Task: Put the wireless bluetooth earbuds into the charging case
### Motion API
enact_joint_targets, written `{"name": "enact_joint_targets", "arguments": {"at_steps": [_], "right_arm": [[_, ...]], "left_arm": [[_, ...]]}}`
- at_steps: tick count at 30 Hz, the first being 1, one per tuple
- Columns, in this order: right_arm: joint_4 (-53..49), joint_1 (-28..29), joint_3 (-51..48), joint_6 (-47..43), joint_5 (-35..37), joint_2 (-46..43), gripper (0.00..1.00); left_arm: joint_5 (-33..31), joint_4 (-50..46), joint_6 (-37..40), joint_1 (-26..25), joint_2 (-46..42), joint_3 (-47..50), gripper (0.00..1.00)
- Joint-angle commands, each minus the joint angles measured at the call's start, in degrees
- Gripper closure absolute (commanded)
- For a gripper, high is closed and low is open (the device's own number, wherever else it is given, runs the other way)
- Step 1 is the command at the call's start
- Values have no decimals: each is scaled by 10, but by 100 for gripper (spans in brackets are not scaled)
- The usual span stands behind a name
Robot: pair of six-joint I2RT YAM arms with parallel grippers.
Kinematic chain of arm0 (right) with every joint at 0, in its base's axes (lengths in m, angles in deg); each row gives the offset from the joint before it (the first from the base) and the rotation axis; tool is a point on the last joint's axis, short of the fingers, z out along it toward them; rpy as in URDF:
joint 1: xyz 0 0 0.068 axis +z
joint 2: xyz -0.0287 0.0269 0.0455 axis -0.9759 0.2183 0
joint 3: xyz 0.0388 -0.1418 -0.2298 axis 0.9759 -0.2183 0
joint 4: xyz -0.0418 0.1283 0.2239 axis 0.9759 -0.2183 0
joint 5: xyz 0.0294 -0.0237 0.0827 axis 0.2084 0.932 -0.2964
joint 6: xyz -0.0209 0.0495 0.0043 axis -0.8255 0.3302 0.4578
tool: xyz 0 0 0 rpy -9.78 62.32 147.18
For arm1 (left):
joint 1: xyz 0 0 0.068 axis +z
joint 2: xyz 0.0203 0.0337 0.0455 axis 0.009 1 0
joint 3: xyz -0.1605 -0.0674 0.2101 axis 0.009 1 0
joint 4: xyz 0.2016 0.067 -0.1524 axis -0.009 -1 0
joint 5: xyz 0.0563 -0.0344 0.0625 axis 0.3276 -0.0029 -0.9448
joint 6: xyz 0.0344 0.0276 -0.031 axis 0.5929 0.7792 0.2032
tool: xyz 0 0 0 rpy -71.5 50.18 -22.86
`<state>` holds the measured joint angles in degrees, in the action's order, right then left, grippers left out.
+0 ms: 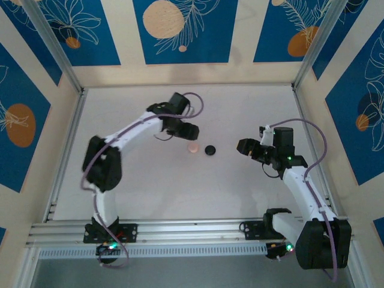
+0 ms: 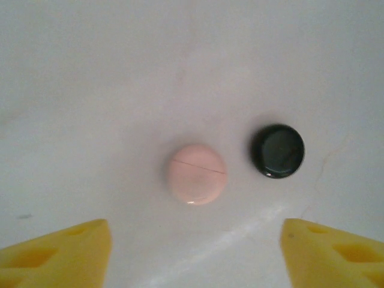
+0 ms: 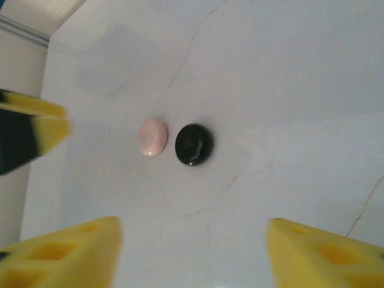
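Discs, two, flat on the white table [image 1: 150, 198] near its middle. Pink disc [image 2: 197, 174] closed, with a thin seam line across its top face. Black disc [image 2: 278, 150] glossy, just beside the pink one on the right arm's side, a narrow strip of table between them, not touching. Charging case not identifiable with certainty between the two.

Left gripper [image 2: 198, 255] poised above the table close to the pink disc, clear of both discs. Jaws released and spread wide, yellow pads [image 2: 66, 255] at the lower corners of the left wrist view, nothing between them. In the top view, left arm reaching in from the left, gripper just behind the pink disc.

Right gripper [image 3: 195, 252] well apart from the discs, on the right side of the table, aimed toward them. Jaws likewise spread wide, nothing held.

Table surface pale with faint veining. Blue patterned panels [image 1: 180, 30] on the surrounding walls.
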<state>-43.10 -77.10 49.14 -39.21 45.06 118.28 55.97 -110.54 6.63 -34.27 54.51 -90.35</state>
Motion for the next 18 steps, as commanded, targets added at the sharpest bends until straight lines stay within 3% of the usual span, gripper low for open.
{"name": "enact_joint_targets", "arguments": {"at_steps": [1,2,6,13,18], "right_arm": [[34,-5,10,-49,59,13,1],[52,-6,5,-56,76,17,1],[141,-16,-21,-89,144,30,1],[310,-56,-69,-153,187,90,1],[413,-78,-89,-178,164,177,1]], "left_arm": [[-86,41,16,31,-92,78,11],[-106,64,17,43,-121,113,0],[-194,174,27,91,-240,263,0],[-403,397,88,124,-378,503,0],[-416,573,122,145,-401,630,0]]}}
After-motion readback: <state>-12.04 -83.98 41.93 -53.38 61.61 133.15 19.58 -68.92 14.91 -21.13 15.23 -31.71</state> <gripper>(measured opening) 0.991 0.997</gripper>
